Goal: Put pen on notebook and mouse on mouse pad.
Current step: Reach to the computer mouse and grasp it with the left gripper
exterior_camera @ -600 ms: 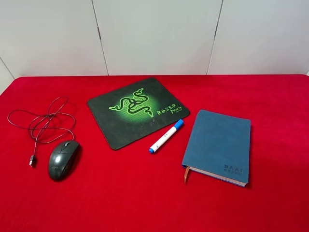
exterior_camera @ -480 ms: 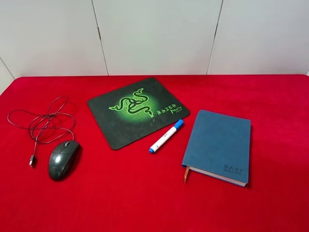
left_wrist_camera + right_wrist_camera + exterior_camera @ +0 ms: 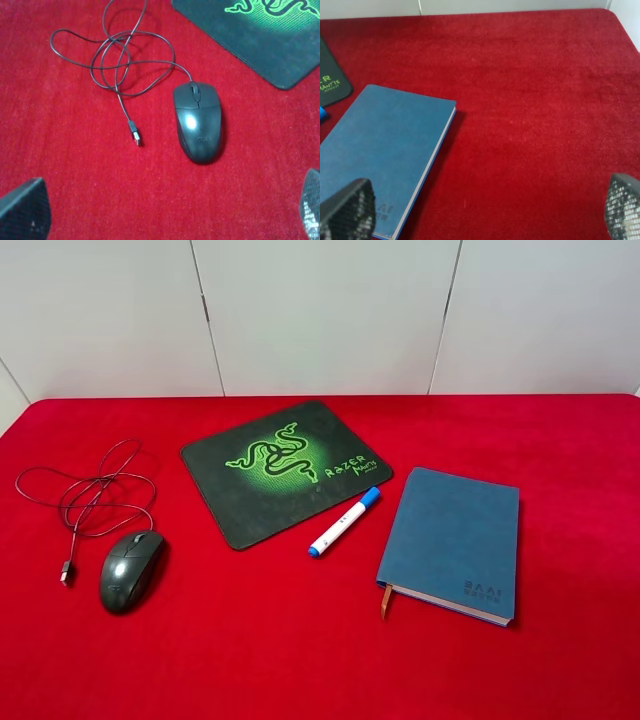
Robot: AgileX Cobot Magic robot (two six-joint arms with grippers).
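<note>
The dark mouse (image 3: 130, 570) lies on the red cloth at the left, its thin cable (image 3: 90, 495) looped behind it. Right of it is the black mouse pad (image 3: 285, 470) with the green logo. The white pen (image 3: 344, 522) with its blue cap lies between the pad and the blue-grey notebook (image 3: 455, 540). Neither gripper shows in the high view. My left gripper (image 3: 167, 220) hovers open near the mouse (image 3: 198, 122), fingers wide apart and empty. My right gripper (image 3: 485, 215) is open and empty, above the cloth beside the notebook (image 3: 380, 150).
The USB plug (image 3: 135, 133) lies beside the mouse. An orange-brown ribbon (image 3: 385, 602) sticks out of the notebook's near corner. A red cloth (image 3: 300, 660) covers the table, with a white panelled wall (image 3: 320, 310) behind its far edge.
</note>
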